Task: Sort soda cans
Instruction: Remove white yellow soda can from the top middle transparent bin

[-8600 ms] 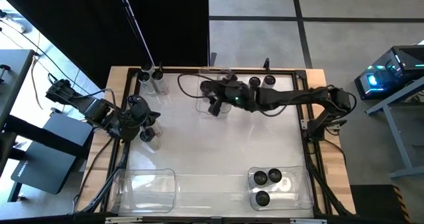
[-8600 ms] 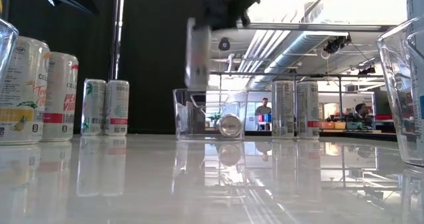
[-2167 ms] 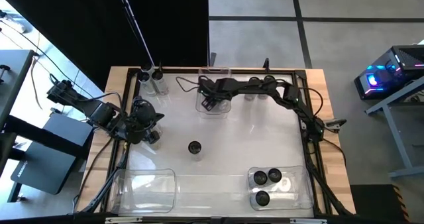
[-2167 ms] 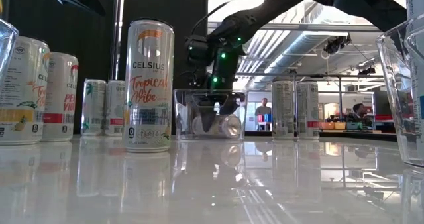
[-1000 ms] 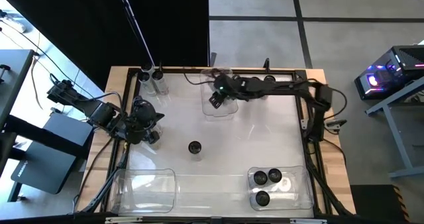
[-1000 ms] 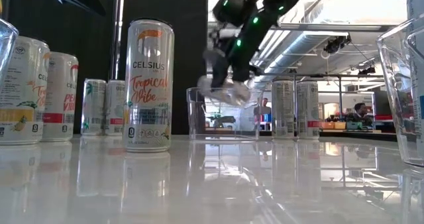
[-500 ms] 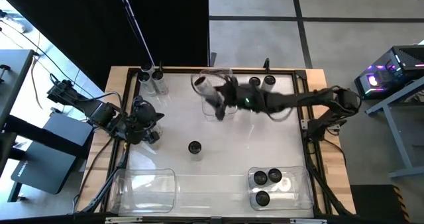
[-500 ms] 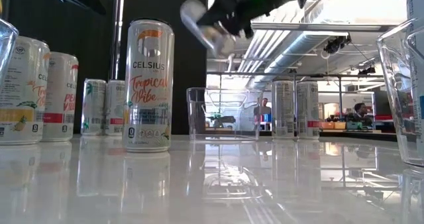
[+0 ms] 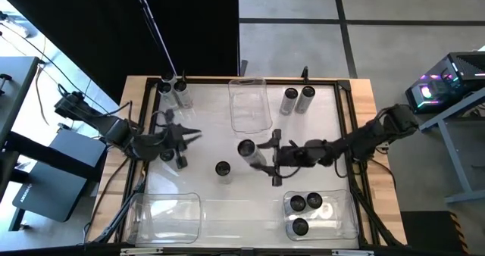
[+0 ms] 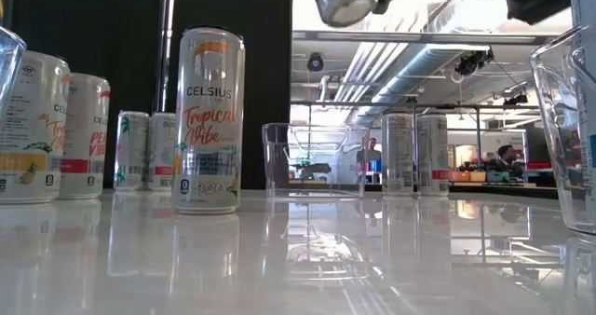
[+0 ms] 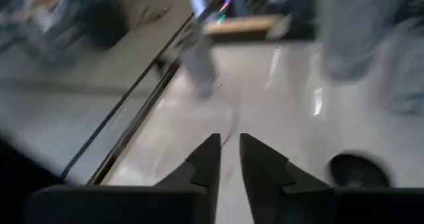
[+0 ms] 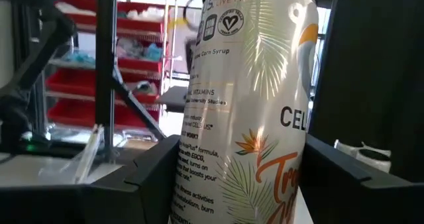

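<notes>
My right gripper (image 9: pixel 256 154) is over the middle of the table, shut on a soda can (image 9: pixel 246 148) with a palm-leaf print, held high at the top of the low view (image 10: pixel 343 0). Another soda can (image 9: pixel 222 168) stands upright on its base just left of it. My left gripper (image 9: pixel 189 133) is near the table's left edge, its fingers a little apart with nothing between them (image 11: pixel 226 144). Two cans (image 9: pixel 173 159) stand on the table below it. Three more cans (image 9: pixel 303 209) stand in the near right bin. My right gripper pinches the can's side wall (image 12: pixel 192 164) between its two fingers (image 12: pixel 149 181), one on each side, about halfway along the can. The fingers come roughly level from the table's right and lie across the can. The can is lifted clear and tilted, its base toward the near edge.
A clear bin (image 9: pixel 250 104) stands at the far middle and another clear bin (image 9: pixel 167 214) at the near left. Cans stand at the far left (image 9: pixel 173 89) and far right (image 9: pixel 297 99). The near right bin's wall (image 9: pixel 345 210) lies just below my right arm.
My right gripper has lifted the can out of the far middle bin and carried it toward the near edge to the table's middle, turning it as it went. My left gripper has tipped up from the cans at the left and now points toward the table's middle.
</notes>
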{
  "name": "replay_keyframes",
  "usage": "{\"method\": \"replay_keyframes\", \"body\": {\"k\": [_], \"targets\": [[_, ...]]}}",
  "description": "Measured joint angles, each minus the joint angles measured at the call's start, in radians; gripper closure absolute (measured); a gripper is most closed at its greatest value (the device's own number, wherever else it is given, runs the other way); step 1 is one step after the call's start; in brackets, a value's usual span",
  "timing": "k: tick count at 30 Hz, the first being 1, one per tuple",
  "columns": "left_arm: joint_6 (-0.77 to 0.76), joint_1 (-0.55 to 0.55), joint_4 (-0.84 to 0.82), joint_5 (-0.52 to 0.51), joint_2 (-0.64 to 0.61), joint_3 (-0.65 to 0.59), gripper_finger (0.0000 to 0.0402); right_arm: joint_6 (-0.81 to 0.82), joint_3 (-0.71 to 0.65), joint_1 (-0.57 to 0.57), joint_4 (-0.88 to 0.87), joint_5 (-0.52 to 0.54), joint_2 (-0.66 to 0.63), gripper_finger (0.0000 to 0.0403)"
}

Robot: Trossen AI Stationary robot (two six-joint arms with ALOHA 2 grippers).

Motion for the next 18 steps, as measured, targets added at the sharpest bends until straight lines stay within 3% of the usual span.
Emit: {"method": "replay_keyframes", "body": {"k": [3, 7, 10, 15, 18], "targets": [[0.179, 0.018, 0.203, 0.125, 0.05, 0.0, 0.0297, -0.016, -0.023, 0.046, 0.016, 0.012, 0.019, 0.0159], [0.276, 0.057, 0.44, 0.334, 0.151, 0.0, 0.0239, -0.02, -0.032, 0.067, 0.03, -0.009, 0.066, 0.0159], [0.352, 0.081, 0.574, 0.435, 0.226, 0.0, 0.0195, -0.012, -0.032, 0.049, 0.049, 0.0, 0.083, 0.0159], [0.555, 0.111, 0.697, 0.475, 0.314, 0.001, 0.0133, -0.009, -0.031, 0.038, 0.056, -0.03, 0.085, 0.0159], [0.562, 0.138, 0.695, 0.482, 0.344, 0.031, 0.0108, -0.005, -0.031, 0.038, 0.054, -0.051, 0.085, 0.0159]]}}
